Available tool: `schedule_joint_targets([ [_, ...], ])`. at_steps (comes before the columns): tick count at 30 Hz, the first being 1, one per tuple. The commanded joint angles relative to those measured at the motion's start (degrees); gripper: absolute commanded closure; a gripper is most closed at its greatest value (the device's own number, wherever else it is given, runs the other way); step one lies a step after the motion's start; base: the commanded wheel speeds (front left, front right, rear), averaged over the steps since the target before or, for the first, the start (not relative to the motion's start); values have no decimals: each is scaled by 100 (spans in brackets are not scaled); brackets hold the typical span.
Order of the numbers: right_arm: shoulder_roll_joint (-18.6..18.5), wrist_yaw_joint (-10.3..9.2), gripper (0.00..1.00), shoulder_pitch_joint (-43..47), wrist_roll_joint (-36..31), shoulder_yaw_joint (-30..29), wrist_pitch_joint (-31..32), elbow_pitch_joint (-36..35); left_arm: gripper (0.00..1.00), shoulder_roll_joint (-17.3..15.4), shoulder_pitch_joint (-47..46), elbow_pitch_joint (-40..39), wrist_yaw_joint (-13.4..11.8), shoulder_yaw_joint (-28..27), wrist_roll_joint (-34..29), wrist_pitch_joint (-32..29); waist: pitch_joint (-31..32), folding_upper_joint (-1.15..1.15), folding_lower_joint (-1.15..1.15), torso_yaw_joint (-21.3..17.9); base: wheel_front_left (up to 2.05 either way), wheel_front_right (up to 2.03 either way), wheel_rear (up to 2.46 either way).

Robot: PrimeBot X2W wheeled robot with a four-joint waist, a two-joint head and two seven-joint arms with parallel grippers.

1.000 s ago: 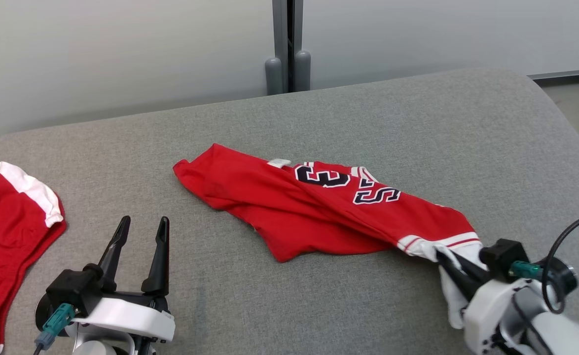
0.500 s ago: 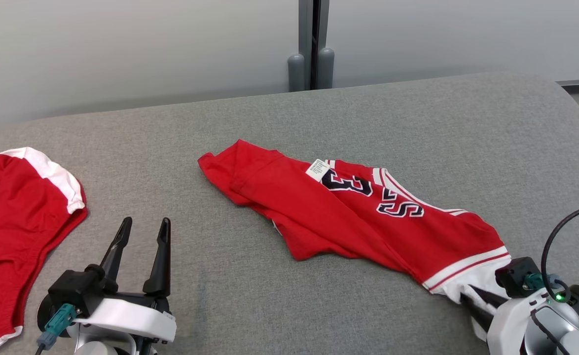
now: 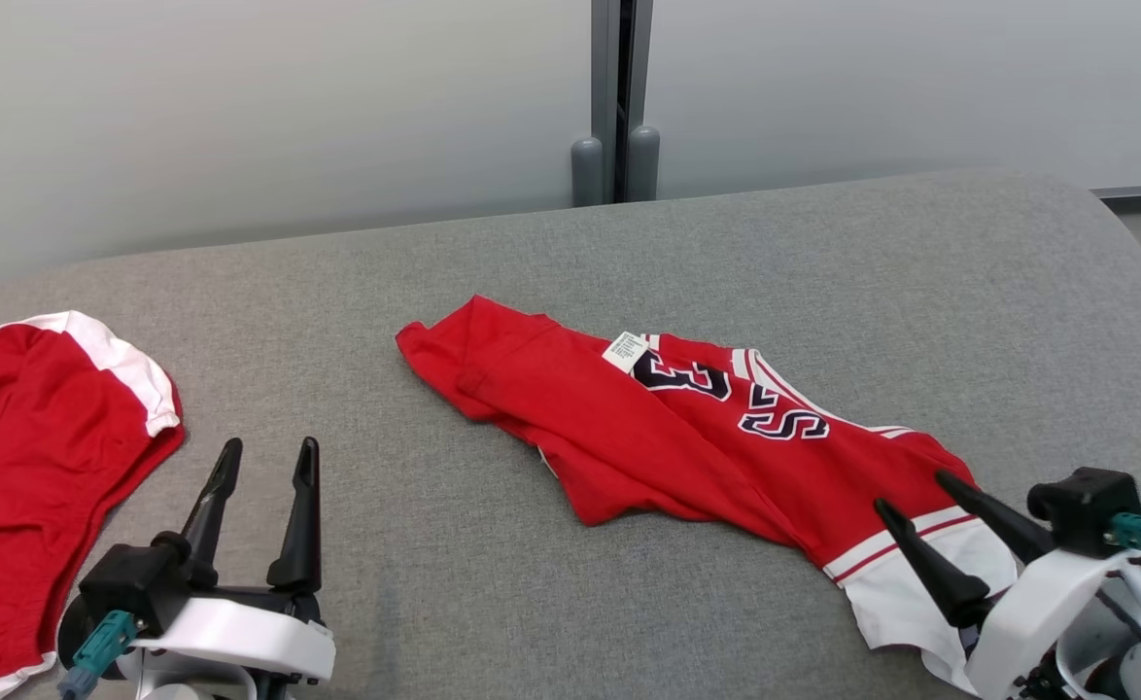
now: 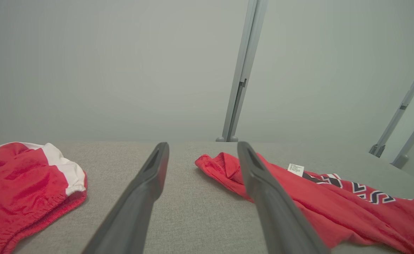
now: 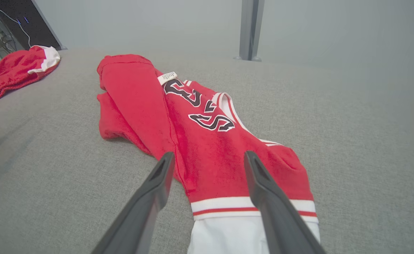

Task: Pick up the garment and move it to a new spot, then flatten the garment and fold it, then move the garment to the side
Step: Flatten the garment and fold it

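Grey cushion (image 3: 493, 583): red garment (image 3: 619, 428) lies rumpled; right jaws wide over its hem (image 3: 896, 598); left jaws wide.

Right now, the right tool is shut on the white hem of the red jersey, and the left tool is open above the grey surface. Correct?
No: the right tool is open, not shut; the right wrist view shows its fingers apart over the white hem of the red jersey. The left tool does stand open above the grey surface.
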State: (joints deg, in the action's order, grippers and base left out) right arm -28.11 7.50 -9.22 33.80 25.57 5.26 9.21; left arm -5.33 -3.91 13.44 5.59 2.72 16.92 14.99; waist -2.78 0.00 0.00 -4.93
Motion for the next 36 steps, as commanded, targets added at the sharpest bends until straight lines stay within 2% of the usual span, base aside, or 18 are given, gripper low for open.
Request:
schedule_joint_targets([
  [1,35,0,0,125,22,-132,-116,-129,0,-62,34,-40,-41,-61,16,19,29,0,0,-1,0,0,0],
  [7,495,0,0,334,-433,-937,-796,-357,0,-101,102,-127,-78,-135,31,19,74,0,0,20,0,0,0],
  [14,1574,0,0,514,-1274,-1806,-1792,47,0,-69,114,-212,-98,-63,-4,19,120,0,0,105,0,0,0],
  [17,2076,0,0,569,-1667,-2289,-1999,163,0,-62,142,-231,-98,-35,-1,19,129,0,0,144,0,0,0],
  [19,2269,0,0,625,-1870,-2501,-2037,235,0,-55,154,-237,-104,-19,10,20,126,0,0,164,0,0,0],
  [26,2492,0,0,499,-2235,-2769,-2064,259,0,-73,139,-271,-139,2,66,19,82,0,0,156,0,0,0],
  [36,2510,0,0,425,-2250,-2758,-2066,291,0,-169,-105,-283,-98,107,62,-122,-23,0,0,113,0,0,0],
])
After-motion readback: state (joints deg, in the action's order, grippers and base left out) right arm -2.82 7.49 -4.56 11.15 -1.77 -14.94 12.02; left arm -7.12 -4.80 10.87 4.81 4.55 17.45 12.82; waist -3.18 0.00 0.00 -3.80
